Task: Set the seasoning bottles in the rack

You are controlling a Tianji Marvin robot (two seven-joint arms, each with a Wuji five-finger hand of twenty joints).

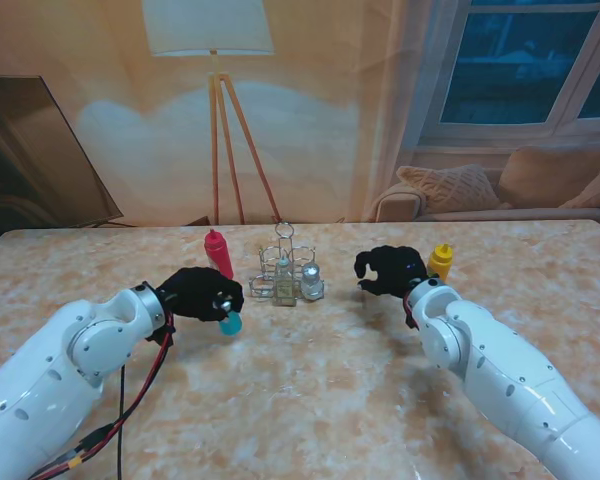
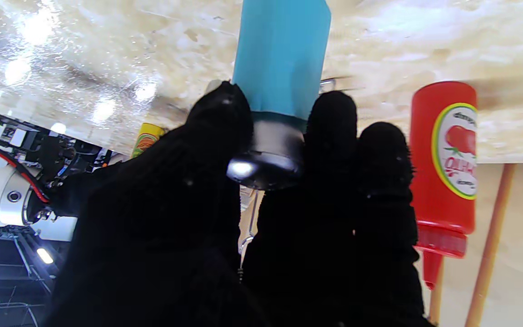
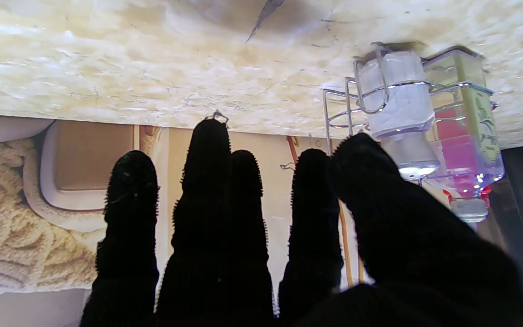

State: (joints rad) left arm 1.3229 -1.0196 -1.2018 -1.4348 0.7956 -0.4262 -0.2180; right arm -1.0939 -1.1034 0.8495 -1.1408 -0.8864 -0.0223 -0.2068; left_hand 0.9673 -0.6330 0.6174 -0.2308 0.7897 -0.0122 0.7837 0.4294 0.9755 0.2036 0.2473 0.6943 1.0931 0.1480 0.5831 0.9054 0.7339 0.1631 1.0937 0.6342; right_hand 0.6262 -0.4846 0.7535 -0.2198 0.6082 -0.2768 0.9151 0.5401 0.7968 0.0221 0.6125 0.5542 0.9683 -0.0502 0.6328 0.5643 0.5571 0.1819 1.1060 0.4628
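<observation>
Bottle in question: a small shaker with a blue body [image 2: 282, 59] and a silver metal cap, gripped at the cap end between the black-gloved fingers [image 2: 218, 131] of the left hand [image 1: 200, 293]. It is held off the marble table [image 1: 310, 400], to the left of the wire rack [image 1: 286, 272] and nearer to me than it, blue end pointing down toward the table. Rack count: two bottles seated, one white-filled shaker [image 3: 395, 111] with a silver cap and one clear square bottle [image 3: 463, 113] with yellowish liquid. Outside the rack, standing upright: one red ketchup squeeze bottle [image 1: 218, 252], just left of the rack, and one yellow squeeze bottle [image 1: 440, 262], well to its right. Total observed: five bottles, one rack. Right hand [image 1: 392, 270] hovers between the rack and the yellow bottle, fingers extended and apart, holding nothing.
</observation>
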